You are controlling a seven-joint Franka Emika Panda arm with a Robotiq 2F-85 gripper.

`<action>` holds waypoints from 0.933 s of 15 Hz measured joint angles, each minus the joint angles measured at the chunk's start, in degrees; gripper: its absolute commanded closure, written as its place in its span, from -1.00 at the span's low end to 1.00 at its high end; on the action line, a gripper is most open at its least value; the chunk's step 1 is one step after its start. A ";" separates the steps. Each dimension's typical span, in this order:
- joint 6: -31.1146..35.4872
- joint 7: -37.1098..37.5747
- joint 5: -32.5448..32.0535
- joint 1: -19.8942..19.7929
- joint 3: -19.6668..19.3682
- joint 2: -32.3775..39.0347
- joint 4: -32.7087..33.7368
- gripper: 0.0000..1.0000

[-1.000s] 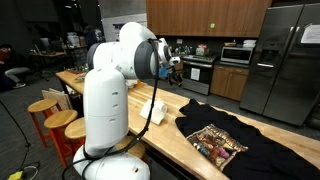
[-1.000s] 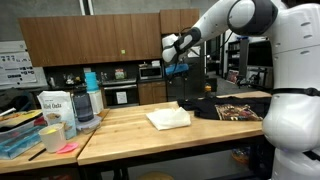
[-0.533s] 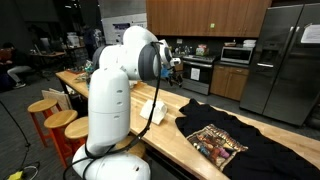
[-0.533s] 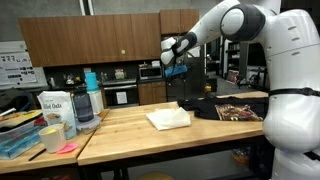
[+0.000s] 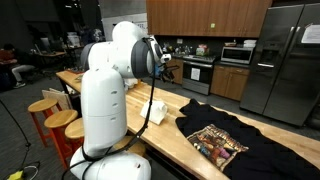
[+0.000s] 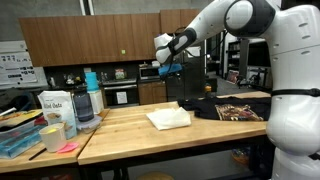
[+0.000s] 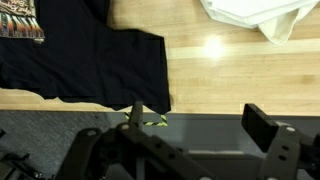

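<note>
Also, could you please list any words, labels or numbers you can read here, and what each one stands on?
Only the text on the bag on the left table reads fairly clearly: 'Rolled Oats'.
T-shirt: colourful print, any words too blurred to read.
White tub: dark label print, too small to read.
Poster on the wall: too small to read.
Sheet on the fridge: too small to read.
</note>
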 measured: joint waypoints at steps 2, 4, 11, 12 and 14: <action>0.02 0.59 -0.17 0.50 0.10 -0.96 -0.88 -1.00; 0.21 0.62 -0.18 0.31 -0.04 -1.09 -1.15 -1.00; 0.39 2.27 -0.18 0.12 -0.36 -0.58 -1.28 -1.00; 0.37 3.10 -0.18 0.04 -0.59 -0.46 -1.20 -1.00; 0.37 4.51 -0.09 -0.50 -1.09 -0.23 -1.04 -1.00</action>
